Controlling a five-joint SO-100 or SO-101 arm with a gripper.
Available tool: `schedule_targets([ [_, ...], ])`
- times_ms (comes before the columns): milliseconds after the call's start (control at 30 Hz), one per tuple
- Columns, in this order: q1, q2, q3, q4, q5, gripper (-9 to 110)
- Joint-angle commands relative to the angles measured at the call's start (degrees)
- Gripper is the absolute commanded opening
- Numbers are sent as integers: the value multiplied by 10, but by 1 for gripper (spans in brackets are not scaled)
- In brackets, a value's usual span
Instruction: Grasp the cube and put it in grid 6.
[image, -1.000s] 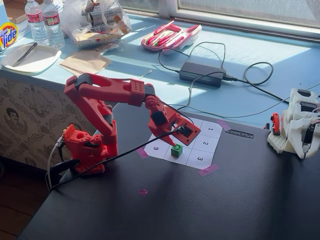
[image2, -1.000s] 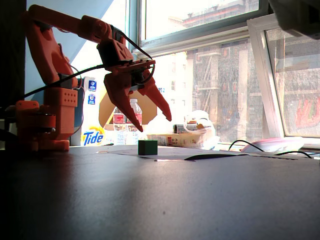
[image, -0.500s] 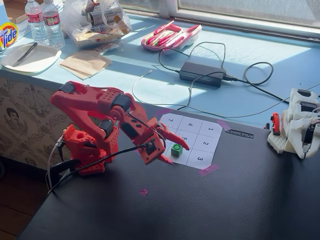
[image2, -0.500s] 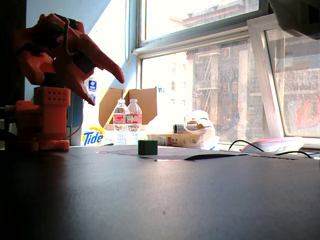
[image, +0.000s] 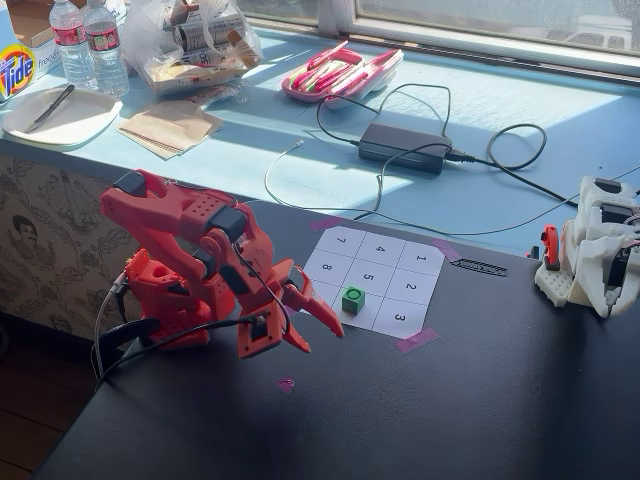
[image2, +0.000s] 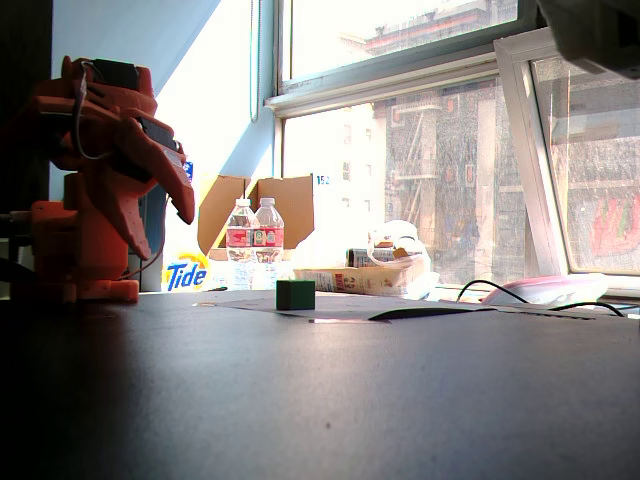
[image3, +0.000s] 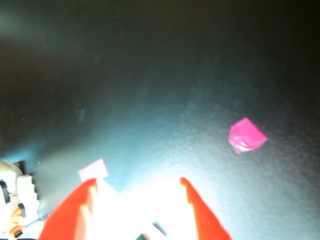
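Observation:
A small green cube (image: 352, 299) sits on the white numbered grid sheet (image: 415, 258), on the cell below 5 and left of 3. It also shows in the low fixed view (image2: 295, 294). My red gripper (image: 318, 328) hangs just left of the cube, above the sheet's near-left corner, apart from the cube. In the wrist view the gripper (image3: 138, 181) is open and empty, its two red fingers (image3: 75, 210) spread wide over the glaring white sheet. A sliver of green (image3: 142, 236) shows at the bottom edge between them.
The table (image: 450, 410) is black. Pink tape bits lie on it (image3: 246, 135), one at the sheet's corner (image: 415, 340). A white arm (image: 600, 245) stands at the right edge. The blue sill behind holds a power brick with cables (image: 403, 146), bottles and a plate.

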Motion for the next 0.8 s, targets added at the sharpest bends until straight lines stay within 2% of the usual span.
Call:
schedule_targets([
  [0,9,-11,6,4,21,24],
  [233,12,6,47,12,44,24],
  [533,21,142,99,50,60,23],
  [767,25,151,111,55,62,23],
])
